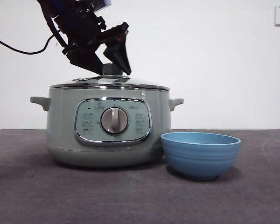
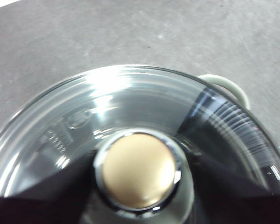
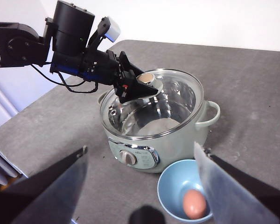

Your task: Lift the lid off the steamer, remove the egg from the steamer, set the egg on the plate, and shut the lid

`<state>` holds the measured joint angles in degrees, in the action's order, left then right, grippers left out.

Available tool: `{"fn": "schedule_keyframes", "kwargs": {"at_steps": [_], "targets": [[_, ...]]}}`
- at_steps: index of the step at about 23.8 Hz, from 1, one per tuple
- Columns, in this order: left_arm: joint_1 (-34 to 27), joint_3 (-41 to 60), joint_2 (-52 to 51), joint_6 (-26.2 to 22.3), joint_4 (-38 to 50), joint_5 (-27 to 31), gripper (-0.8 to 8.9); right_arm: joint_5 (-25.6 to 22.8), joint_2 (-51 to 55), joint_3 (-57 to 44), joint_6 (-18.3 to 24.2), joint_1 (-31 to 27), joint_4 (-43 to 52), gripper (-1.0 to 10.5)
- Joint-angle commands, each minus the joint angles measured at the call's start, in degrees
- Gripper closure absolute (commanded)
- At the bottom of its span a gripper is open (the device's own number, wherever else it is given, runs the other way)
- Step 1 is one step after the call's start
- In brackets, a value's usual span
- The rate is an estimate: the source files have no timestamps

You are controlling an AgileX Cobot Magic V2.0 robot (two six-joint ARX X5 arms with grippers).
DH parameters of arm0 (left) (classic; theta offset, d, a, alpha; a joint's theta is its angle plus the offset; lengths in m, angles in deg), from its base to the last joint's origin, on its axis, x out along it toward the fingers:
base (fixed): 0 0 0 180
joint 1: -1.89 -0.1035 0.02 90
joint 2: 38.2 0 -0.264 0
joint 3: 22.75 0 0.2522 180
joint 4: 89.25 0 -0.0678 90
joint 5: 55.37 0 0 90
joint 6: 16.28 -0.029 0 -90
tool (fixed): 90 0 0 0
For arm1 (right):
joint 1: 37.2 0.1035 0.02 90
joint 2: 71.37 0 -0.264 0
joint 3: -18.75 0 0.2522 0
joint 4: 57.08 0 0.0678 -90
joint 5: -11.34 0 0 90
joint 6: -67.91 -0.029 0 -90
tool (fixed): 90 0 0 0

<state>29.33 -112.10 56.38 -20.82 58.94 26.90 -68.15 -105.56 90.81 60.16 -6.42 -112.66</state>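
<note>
The glass lid [image 1: 130, 82] sits level on the pale green steamer [image 1: 107, 144]. My left gripper [image 1: 114, 70] reaches down from the upper left, its two black jaws open around the lid's round knob [image 2: 137, 170]. The right wrist view shows the same open jaws at the lid [image 3: 175, 100]. The brownish egg [image 3: 194, 204] lies inside the blue plate [image 3: 170, 186], a small bowl standing right next to the steamer's front right. My right gripper [image 3: 140, 148] hovers open above the plate with nothing between its jaws. The plate's [image 1: 200, 154] wall hides the egg in the front view.
A black cable [image 1: 18, 49] trails from the left arm toward the left. The steamer's side handles [image 1: 176, 102] stick out at both sides. The grey table's edge [image 3: 18, 172] runs close on the steamer's left side.
</note>
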Motion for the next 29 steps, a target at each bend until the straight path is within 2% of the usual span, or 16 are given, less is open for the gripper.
{"fn": "schedule_keyframes", "kwargs": {"at_steps": [1, 9, 15, 22, 25, 29], "targets": [[-0.17, 1.40, 1.46, 0.24, -3.48, -0.07, 3.39, 0.07, 0.13, 0.07, -0.35, 0.13, -0.13, 5.6], [-0.17, 1.29, -3.41, 0.26, -3.76, 0.02, 3.39, 0.07, 0.13, 0.07, -0.35, 0.13, -0.72, 5.6], [-0.17, 1.29, -11.63, 0.24, -7.89, 0.07, 3.40, 0.09, 0.13, 0.07, -0.33, 0.13, -1.05, 5.6], [-0.15, 1.29, -24.28, 0.28, -20.72, -0.37, 3.42, 0.55, 0.09, 0.07, -0.13, 0.13, -6.91, 5.6], [-0.15, 1.29, -29.99, 0.28, -28.02, -0.57, 3.42, 3.50, 0.09, 0.07, -0.15, 0.13, -10.21, 5.6], [-0.15, 1.29, -36.50, 0.42, -36.76, -3.56, 3.43, 8.04, 0.09, 0.07, -0.13, 0.13, -12.96, 5.6]]}}
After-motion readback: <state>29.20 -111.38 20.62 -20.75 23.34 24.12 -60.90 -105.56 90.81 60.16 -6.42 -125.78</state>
